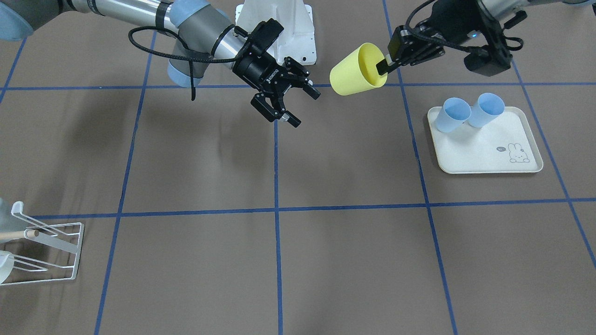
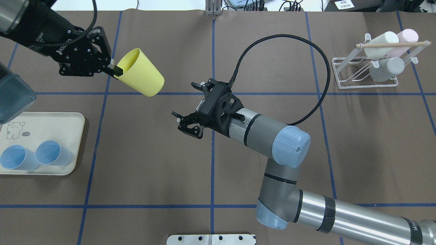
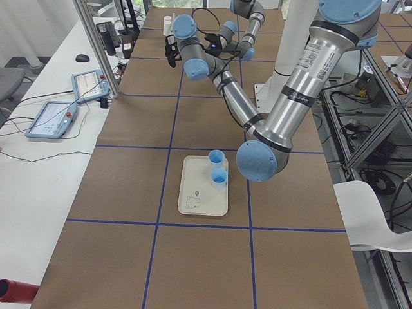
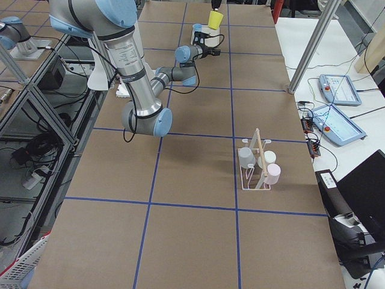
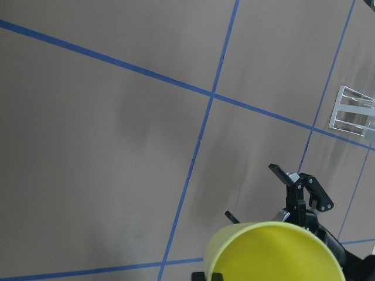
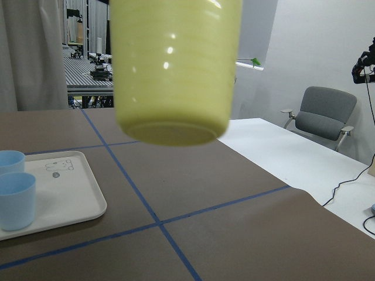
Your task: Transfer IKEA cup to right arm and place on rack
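- Left jaws clench the cup (image 2: 141,73) by its rim, so its base points to the right arm (image 2: 259,129).
- Right jaws are released, seemingly ready to take it.

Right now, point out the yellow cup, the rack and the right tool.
yellow cup (image 1: 350,77), front-facing view, outer side wall.
rack (image 2: 422,42), overhead view, end of its wooden dowel.
right tool (image 1: 306,108), front-facing view, midway between its open fingertips.

Brown table (image 1: 349,163), blue tape grid (image 1: 276,186); grey chair (image 6: 326,114), white wall (image 6: 328,41).
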### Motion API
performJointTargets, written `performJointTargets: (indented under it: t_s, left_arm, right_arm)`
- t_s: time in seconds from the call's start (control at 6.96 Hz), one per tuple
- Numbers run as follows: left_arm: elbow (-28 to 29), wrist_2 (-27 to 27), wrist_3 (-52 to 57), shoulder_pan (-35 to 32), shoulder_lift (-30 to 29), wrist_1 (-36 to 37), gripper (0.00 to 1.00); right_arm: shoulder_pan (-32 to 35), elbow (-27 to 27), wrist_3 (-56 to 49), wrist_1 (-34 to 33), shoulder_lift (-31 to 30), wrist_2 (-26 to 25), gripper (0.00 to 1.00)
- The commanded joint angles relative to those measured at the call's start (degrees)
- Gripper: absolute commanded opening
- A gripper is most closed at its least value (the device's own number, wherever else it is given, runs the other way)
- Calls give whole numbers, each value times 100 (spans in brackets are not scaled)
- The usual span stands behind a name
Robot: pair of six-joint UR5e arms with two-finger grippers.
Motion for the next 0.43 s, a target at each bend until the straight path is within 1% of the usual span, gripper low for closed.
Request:
performJointTargets:
  t_s: [0.0,0.29]
  left_arm:
    - [52,491,-189,330,-115,-53,0]
    - [61,694,-180,497,-115,-45,0]
  right_arm:
    - [-47,23,-10,8,49,-116,100]
    - [-56,41,-62,17,76,-116,100]
